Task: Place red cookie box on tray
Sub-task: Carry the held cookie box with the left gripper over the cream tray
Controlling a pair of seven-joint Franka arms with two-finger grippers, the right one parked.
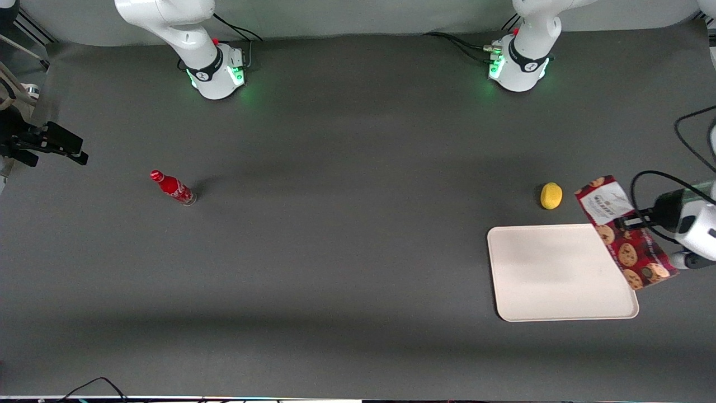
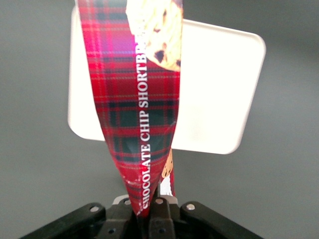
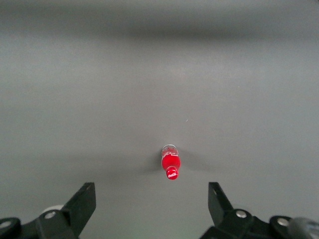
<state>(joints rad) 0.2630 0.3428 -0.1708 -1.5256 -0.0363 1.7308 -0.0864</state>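
Observation:
The red cookie box (image 1: 623, 230), dark red with printed cookies and a white label at one end, hangs in the air at the working arm's end of the table, its lower end overlapping the edge of the tray (image 1: 554, 274). My gripper (image 1: 629, 223) is shut on the box near its middle. The left wrist view shows the tartan side of the box (image 2: 137, 99) clamped between the black fingers (image 2: 162, 211), with the cream-white tray (image 2: 214, 89) on the table below it.
A yellow lemon-like object (image 1: 551, 196) lies beside the box, just farther from the front camera than the tray. A small red bottle (image 1: 172, 187) stands toward the parked arm's end of the table, also in the right wrist view (image 3: 170, 164).

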